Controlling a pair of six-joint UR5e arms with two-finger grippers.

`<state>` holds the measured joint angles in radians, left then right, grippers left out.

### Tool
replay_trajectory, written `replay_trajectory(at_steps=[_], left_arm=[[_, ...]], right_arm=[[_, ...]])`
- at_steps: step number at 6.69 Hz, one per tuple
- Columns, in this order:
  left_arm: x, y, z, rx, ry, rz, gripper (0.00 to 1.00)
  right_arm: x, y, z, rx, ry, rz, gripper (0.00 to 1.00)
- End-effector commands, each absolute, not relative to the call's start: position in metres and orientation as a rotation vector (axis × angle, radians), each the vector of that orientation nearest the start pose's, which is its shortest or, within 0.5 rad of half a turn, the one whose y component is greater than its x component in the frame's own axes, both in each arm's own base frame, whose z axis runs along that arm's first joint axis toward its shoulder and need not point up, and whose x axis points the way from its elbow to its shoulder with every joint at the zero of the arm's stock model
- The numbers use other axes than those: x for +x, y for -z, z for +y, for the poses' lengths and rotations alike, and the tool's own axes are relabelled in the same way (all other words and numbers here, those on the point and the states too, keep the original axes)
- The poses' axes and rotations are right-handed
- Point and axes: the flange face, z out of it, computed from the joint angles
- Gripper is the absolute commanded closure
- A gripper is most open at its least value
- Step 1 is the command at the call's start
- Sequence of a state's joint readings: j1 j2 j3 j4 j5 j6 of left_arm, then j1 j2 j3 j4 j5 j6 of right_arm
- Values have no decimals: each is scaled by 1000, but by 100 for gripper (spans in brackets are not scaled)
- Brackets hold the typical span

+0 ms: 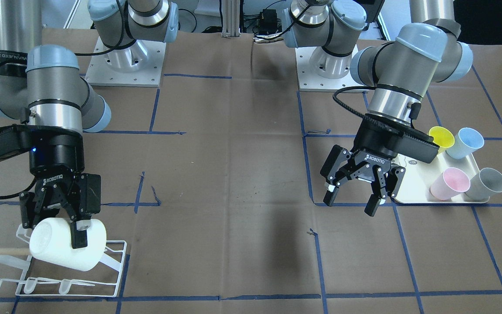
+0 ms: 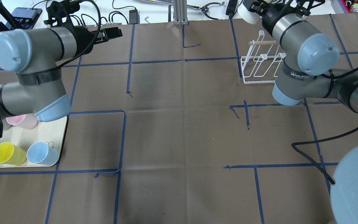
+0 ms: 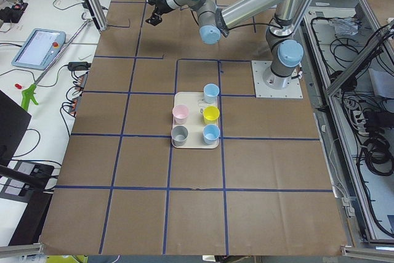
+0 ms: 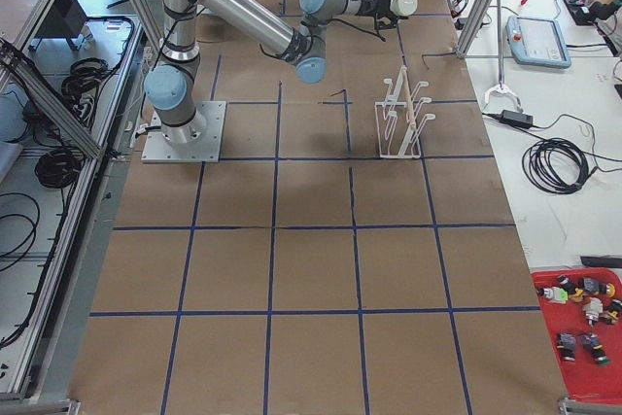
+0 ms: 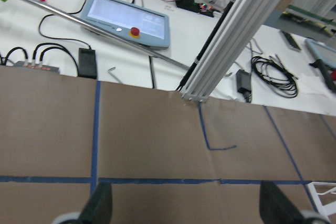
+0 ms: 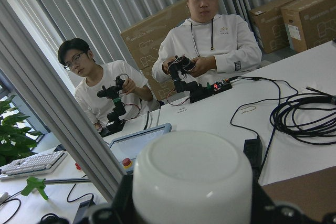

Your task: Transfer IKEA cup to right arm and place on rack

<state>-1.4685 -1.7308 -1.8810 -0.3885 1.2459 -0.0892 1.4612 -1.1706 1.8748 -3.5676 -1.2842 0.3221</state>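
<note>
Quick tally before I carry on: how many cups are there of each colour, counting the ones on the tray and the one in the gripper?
white cup, in the right gripper: 1
blue cups, on the tray: 2
yellow cup, on the tray: 1
pink cup, on the tray: 1
grey cup, on the tray: 1
Total: 6 cups

The white cup (image 1: 66, 248) in the right gripper (image 1: 54, 230) hides the rack (image 1: 64, 288) prongs beneath it; whether it rests on one is unclear. From overhead, the right arm (image 2: 300, 49) covers part of the rack. The left gripper's (image 5: 186, 208) fingertips (image 5: 100, 205) run off the wrist view's bottom edge.
</note>
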Motion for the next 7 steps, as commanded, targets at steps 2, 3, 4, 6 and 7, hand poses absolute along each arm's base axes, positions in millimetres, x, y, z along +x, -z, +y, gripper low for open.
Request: replay_trajectory(at_steps=[2,3,4,6,7], left_arm=[[-109,-453,-587,-178,346,3162,0],[-109,-465,-567,-116,108,3172,0],[-107,-475,-550,-109,-10,3161,0],[-110,-489,-517,-33,-47,3165,0],[-108,-495,-499,52,-32,3159,0]], right_arm=[[51,-329,-638,-94,1787,2456,75],[48,-310,-643,-92,1757,2479,75],[44,-293,-648,-80,1724,2503,75],[41,-278,-647,-79,1784,2480,75],[41,-274,-647,-72,1776,2489,75]])
